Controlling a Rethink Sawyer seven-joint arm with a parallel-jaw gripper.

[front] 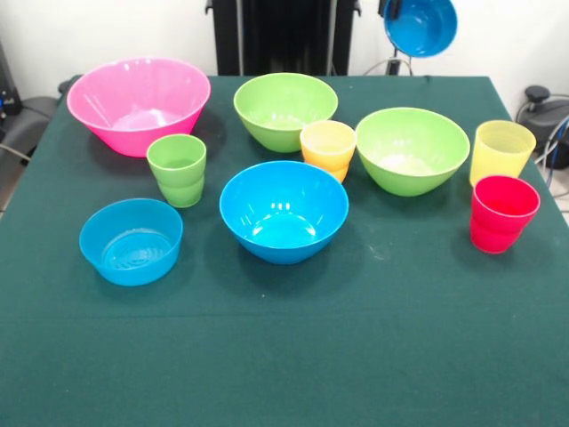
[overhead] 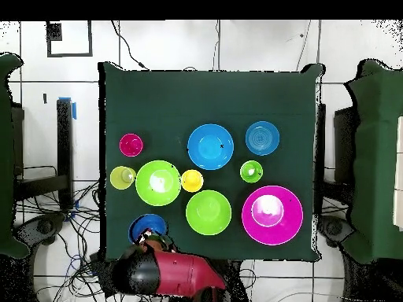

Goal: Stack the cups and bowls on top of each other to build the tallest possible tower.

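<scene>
Seemingly small dark blue bowl held aloft; pincer hidden, grip unclear.

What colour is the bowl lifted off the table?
Dark blue bowl, clearest in the front view, raised at the table's far edge.

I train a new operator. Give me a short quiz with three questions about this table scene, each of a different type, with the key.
1. True or false: the red cup stands inside a lime green bowl.
2. Which bowl is lifted off the table? A pink bowl B dark blue bowl C light blue bowl
3. How many cups stand on the table?

Key: 1 false; 2 B; 3 four.
</scene>
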